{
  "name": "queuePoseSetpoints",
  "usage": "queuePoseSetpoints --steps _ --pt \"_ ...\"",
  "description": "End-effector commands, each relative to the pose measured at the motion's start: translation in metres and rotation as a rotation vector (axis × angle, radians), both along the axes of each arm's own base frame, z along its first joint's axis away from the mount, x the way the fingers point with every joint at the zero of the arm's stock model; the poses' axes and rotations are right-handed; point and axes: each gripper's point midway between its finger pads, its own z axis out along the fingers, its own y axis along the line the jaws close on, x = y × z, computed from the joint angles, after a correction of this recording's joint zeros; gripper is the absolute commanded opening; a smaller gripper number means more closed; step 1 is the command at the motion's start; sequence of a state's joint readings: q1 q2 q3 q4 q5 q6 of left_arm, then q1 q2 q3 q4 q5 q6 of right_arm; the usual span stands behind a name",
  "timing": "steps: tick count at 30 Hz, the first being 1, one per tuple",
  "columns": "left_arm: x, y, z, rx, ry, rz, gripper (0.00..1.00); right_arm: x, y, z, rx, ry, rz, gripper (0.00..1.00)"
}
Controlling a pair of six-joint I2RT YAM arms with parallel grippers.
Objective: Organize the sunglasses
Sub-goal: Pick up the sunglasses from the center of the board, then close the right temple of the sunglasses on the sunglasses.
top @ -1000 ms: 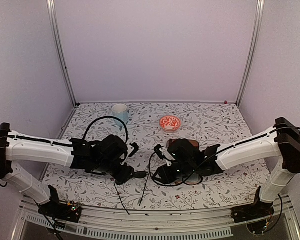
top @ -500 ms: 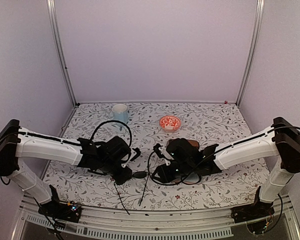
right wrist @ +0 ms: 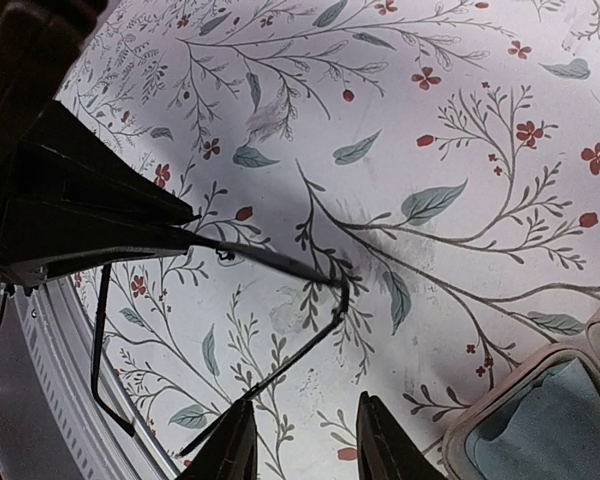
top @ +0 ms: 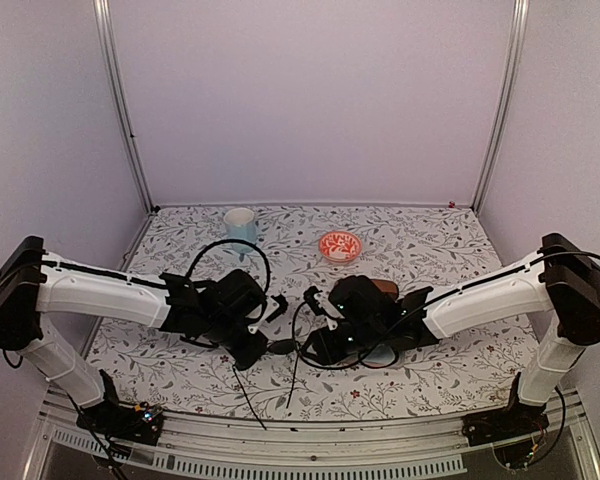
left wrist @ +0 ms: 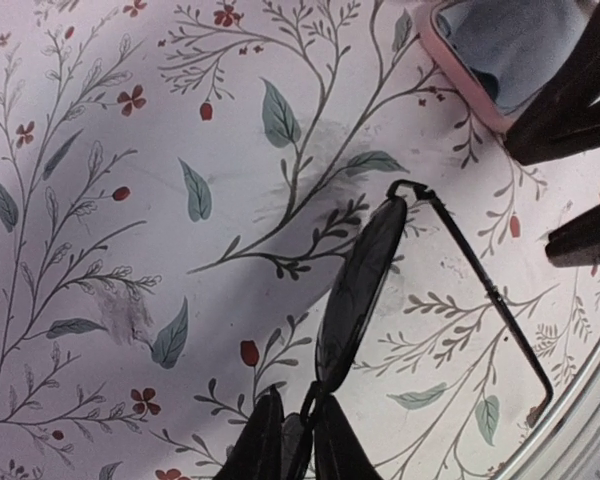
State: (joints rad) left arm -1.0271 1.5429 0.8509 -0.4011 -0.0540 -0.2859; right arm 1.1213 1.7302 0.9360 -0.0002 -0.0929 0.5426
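A: Where are the black sunglasses, seen from above?

B: Low on the flowered tabletop, near its front edge, between the tips of the two arms. The overhead view gives only a dark lump there, with thin temple arms trailing toward the near rail.

A: And the left fingers?

B: The left wrist view is clearer. They are pinched together on the front of the frame, next to a lens seen almost edge-on.

A: The right fingers?

B: Their own camera shows them standing apart with a clear gap. One temple arm slants down to the tip of one finger, but whether it touches cannot be told.

A: Anything else?

B: Both wrist views catch a corner of the pink case, lying open with a bluish lining. From above it sits mostly under the right arm. Only the overhead view shows the pale mug and the red-patterned bowl farther back, and a brown case partly hidden behind the right arm.
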Motion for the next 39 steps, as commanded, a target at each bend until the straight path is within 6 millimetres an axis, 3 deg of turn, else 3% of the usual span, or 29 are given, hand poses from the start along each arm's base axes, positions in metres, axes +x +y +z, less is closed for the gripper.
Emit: queuePoseSetpoints --steps 1,13,23,39 --pt "0.004 -0.006 0.004 -0.017 0.004 -0.010 0.09 0.000 0.006 0.000 0.001 0.005 0.003 0.36" --pt "0.003 -0.010 0.016 -0.058 0.002 -0.015 0.00 0.002 0.008 -0.001 0.005 0.012 -0.015 0.35" --pt "0.003 -0.019 0.037 -0.154 -0.004 -0.022 0.00 0.004 0.002 -0.010 -0.026 0.025 -0.048 0.21" --pt "0.008 -0.037 0.039 -0.231 0.023 -0.014 0.00 0.001 0.031 0.005 0.082 0.054 -0.002 0.13"
